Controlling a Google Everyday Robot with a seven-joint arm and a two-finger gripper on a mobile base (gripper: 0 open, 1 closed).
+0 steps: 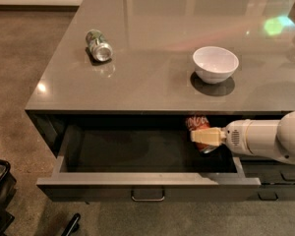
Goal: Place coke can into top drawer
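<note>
Partly hidden under the counter (152,85) edge and behind the gripper (200,136), which reaches in from the frame's right and is clamped on it, the coke can (197,123) is held tilted, long axis up the frame, at the right end of the open top drawer (147,181)

The claw (202,135), reaching in from 3 o'clock, grips the coke can (196,122) at the open top drawer's (147,180) 2 o'clock corner. On the worktop (152,82), a green can (99,45) lies at 10 o'clock and a white bowl (215,64) sits at 2.
</note>
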